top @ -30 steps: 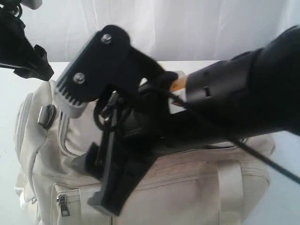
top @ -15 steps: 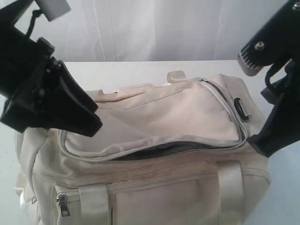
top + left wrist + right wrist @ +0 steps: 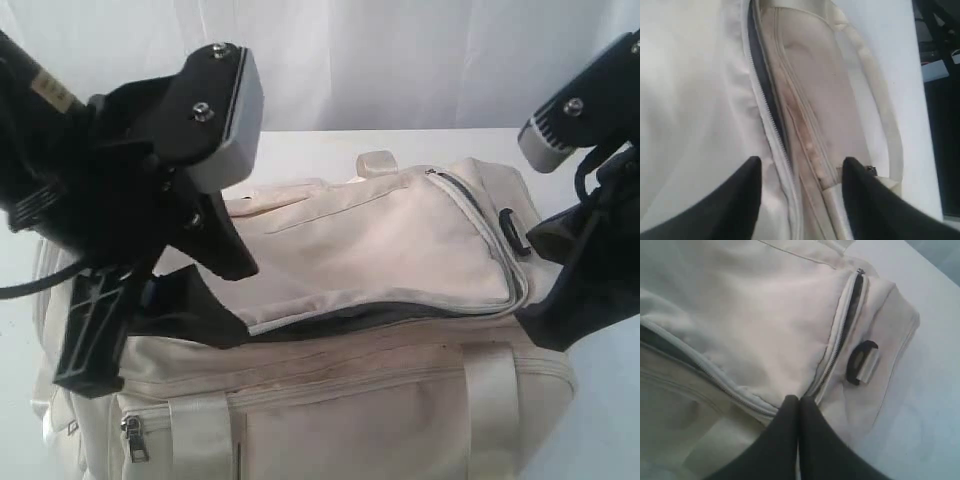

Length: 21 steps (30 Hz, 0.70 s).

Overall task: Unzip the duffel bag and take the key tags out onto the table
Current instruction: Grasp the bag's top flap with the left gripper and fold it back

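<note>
Unzipping stage: zip gap (image 3: 761, 90) of bag (image 3: 400, 240) lies under spread, empty left claw (image 3: 801, 162); right claw (image 3: 799, 400) closed on nothing visible; likely widen opening next

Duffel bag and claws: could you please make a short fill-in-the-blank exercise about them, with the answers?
1. The bag lies on a ___ table.
2. The left claw is ___, straddling the zipper.
3. The right claw is ___, its tips touching.
Answers: white; open; shut.
</note>
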Motion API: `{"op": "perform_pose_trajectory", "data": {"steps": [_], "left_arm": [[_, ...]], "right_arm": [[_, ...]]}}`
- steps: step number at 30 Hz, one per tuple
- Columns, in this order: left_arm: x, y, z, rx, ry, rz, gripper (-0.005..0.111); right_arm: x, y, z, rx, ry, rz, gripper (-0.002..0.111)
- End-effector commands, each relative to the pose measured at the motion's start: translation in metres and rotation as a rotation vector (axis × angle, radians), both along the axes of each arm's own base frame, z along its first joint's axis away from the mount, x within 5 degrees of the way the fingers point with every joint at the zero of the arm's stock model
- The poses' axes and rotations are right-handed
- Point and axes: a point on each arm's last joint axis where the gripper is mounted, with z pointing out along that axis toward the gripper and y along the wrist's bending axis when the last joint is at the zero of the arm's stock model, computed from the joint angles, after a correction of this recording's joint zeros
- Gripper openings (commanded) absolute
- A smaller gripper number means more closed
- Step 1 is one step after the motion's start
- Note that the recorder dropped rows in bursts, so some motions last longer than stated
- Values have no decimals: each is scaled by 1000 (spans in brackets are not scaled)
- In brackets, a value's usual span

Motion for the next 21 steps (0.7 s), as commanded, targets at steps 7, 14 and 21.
{"op": "perform_pose_trajectory", "data": {"steps": [7,14,21], "left_arm": [[34,-31,-42,25,17,57,61],[52,-44,-55,-13,-31,113,37],[64,-47,-50,-68,-159,153,0]], "right_arm": [[-1,-1,1,21,-17,7,0],[-1,-1,2,25,-24,9,0],[-1,-1,2,48,-15,-11,0]]}}
